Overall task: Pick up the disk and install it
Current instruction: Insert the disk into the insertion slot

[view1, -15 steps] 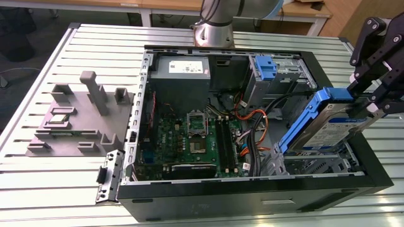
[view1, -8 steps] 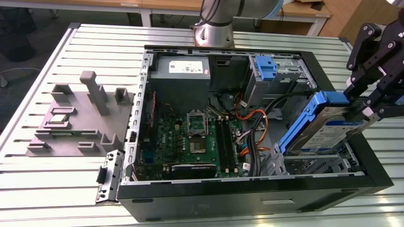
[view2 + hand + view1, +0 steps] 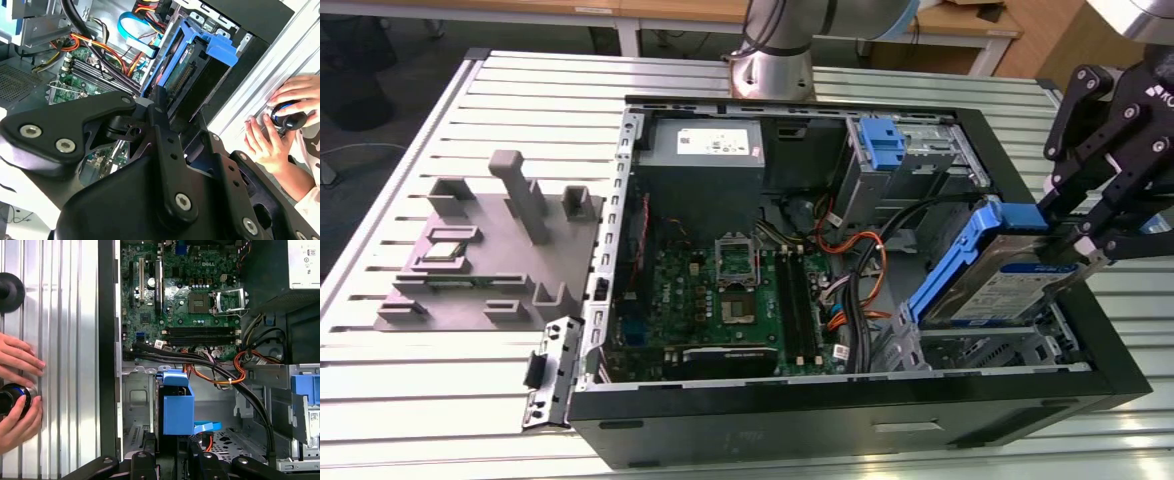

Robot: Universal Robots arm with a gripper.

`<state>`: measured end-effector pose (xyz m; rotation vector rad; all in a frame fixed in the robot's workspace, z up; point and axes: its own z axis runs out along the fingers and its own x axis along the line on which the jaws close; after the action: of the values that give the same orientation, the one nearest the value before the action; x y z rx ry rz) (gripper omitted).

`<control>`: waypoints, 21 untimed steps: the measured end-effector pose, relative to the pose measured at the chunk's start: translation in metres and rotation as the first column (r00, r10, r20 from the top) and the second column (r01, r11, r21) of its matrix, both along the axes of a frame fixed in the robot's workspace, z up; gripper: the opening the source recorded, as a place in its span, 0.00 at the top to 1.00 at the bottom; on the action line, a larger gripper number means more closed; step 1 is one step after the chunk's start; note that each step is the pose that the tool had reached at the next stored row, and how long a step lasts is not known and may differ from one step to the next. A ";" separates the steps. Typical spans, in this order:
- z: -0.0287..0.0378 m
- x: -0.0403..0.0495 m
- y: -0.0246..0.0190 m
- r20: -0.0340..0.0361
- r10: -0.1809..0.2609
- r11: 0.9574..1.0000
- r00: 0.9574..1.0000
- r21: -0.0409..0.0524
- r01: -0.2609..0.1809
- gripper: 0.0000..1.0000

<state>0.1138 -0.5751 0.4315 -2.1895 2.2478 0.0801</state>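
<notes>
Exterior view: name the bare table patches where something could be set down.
Free: table slats between the grey fixture and the far edge, and the strip between it and the near edge. Crowded: inside the case, cables beside the disk held by the tool.

"DELL" can be made out on the motherboard. In the exterior view, a white sticker [image 3: 707, 141] of fine print sits on the power supply [image 3: 700, 160], at twelve o'clock from the motherboard [image 3: 720, 290]. At three o'clock, the disk [image 3: 945, 272] carries a white-and-blue label [image 3: 1007, 290], its print illegible.
</notes>
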 end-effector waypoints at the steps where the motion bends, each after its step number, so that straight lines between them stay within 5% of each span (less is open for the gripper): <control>1: 0.0000 0.0000 0.0000 0.000 0.000 1.000 1.000 0.000 0.000 0.65; 6: -0.0016 0.0000 0.0000 0.000 0.000 1.000 1.000 0.000 0.000 0.65; 21: -0.0286 0.0000 0.0000 0.000 0.000 1.000 1.000 -0.004 0.000 0.65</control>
<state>0.1138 -0.5751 0.4029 -2.1917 2.2502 0.0752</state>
